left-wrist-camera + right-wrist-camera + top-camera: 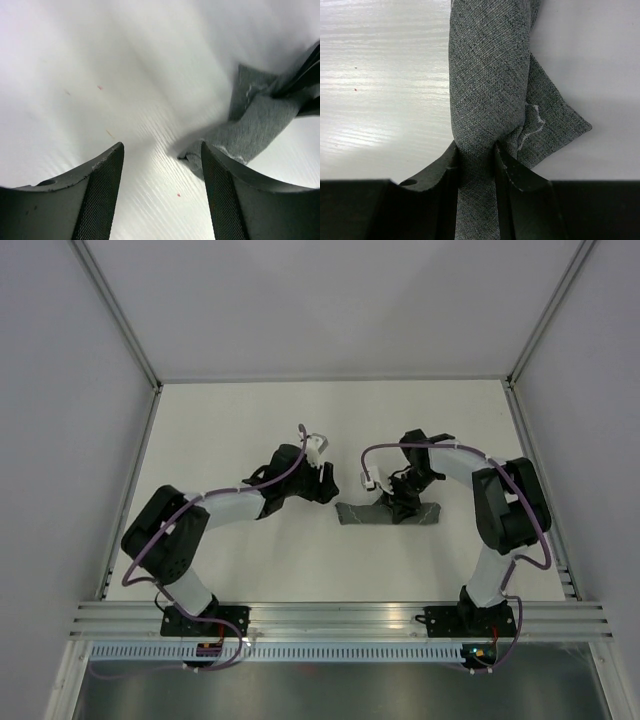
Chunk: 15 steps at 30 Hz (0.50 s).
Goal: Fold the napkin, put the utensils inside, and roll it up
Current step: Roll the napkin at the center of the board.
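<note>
The dark grey napkin [388,513] lies rolled into a narrow bundle across the table's middle. My right gripper [404,502] comes down on it from behind and is shut around the roll. In the right wrist view the napkin [487,75] runs up between the jaws of that gripper [476,165], with a hemmed corner [555,130] sticking out to the right. My left gripper [328,489] stands open just left of the roll's left end. In the left wrist view only bare table lies between the left gripper's [162,172] fingers, and the napkin [255,120] lies beside the right fingertip [222,180]. The utensils are hidden.
The white table [250,550] is walled by pale panels, with aluminium rails [340,620] along the near edge by the arm bases. Small red specks [100,87] dot the surface.
</note>
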{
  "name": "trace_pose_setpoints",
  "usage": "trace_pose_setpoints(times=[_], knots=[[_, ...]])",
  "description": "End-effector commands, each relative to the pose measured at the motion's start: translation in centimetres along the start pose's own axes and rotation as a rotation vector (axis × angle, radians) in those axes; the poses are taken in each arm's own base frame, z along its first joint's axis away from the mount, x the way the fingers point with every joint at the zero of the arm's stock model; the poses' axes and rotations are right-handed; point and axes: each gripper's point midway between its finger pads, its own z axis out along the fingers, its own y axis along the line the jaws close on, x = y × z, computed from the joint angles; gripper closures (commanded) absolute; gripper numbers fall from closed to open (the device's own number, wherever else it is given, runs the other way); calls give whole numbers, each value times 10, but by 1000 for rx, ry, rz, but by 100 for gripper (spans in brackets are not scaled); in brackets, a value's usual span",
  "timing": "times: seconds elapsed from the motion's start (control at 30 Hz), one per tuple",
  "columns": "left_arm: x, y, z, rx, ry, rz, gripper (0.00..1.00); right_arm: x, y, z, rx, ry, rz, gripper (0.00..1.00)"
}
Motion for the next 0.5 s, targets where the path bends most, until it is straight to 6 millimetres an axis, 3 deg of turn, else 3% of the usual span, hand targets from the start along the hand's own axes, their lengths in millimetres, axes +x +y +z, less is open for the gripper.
trace_pose_setpoints(times=[0.0, 0.03, 0.1, 0.13, 0.17, 0.23, 0.27, 0.3, 0.47], knots=[[-62, 4, -24, -95, -273, 93, 32, 25, 31, 11, -231, 65, 82, 84], [-73, -5, -28, -78, -332, 144, 31, 20, 21, 8, -229, 59, 79, 84], [-62, -25, -28, -49, -337, 285, 29, 24, 22, 13, -288, 69, 112, 84], [-59, -31, -27, -45, -336, 339, 27, 20, 13, 11, -279, 64, 110, 84], [-57, -53, -26, -12, -358, 421, 26, 20, 10, 12, -287, 62, 115, 84], [-43, -57, -22, -59, -367, 588, 22, 21, 4, 13, -302, 68, 133, 84], [-47, -80, -25, -17, -438, 639, 21, 21, 3, 13, -309, 71, 143, 84], [-33, -80, -22, -18, -426, 707, 20, 23, 2, 16, -317, 76, 152, 84], [-15, -114, -10, 41, -457, 895, 18, 24, -8, 18, -311, 87, 171, 84]])
